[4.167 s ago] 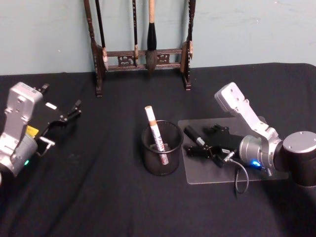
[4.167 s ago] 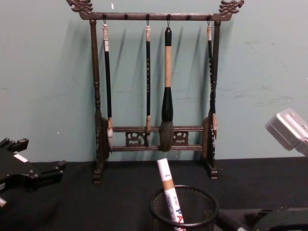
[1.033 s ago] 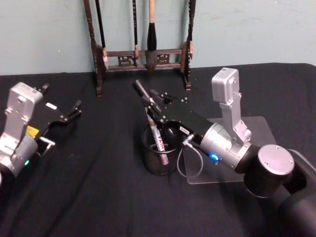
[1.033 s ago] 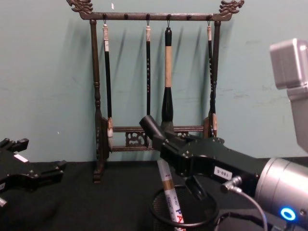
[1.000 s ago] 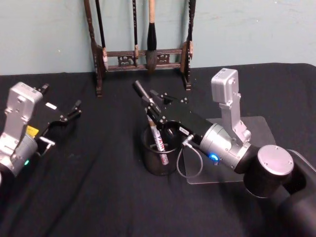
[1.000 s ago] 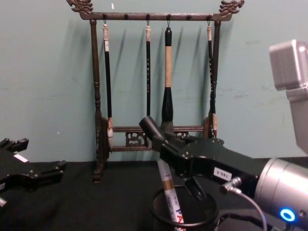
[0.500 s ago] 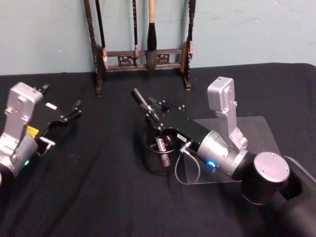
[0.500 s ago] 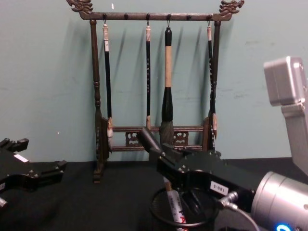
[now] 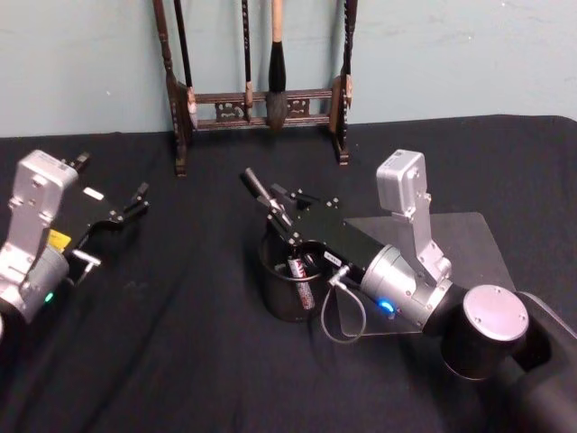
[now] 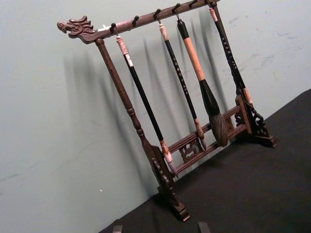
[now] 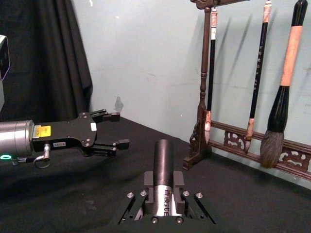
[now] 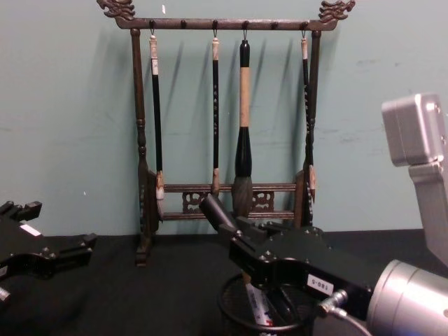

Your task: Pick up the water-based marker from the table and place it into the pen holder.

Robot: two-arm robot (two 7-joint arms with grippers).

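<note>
My right gripper (image 9: 281, 215) is shut on the water-based marker (image 9: 260, 189), a black pen that slants up and to the left. In the right wrist view the marker (image 11: 164, 162) sticks out between the jaws of the right gripper (image 11: 164, 194). The gripper hangs right over the black mesh pen holder (image 9: 278, 302), and the marker's lower end is hidden behind it. A white marker (image 9: 297, 269) stands inside the holder. From the chest, the marker (image 12: 214, 209) rises above the holder's rim (image 12: 225, 310). My left gripper (image 9: 126, 209) rests open at the far left.
A carved wooden brush rack (image 9: 261, 97) with several hanging brushes stands at the back, just behind the holder; it also shows as the rack (image 12: 143, 210). A clear plastic sheet (image 9: 464, 239) lies on the black cloth to the right of the holder.
My right gripper has carried the black marker from the plastic sheet to above the holder and, over the last second, sunk lower onto it. The white marker now shows lower. The left arm is still.
</note>
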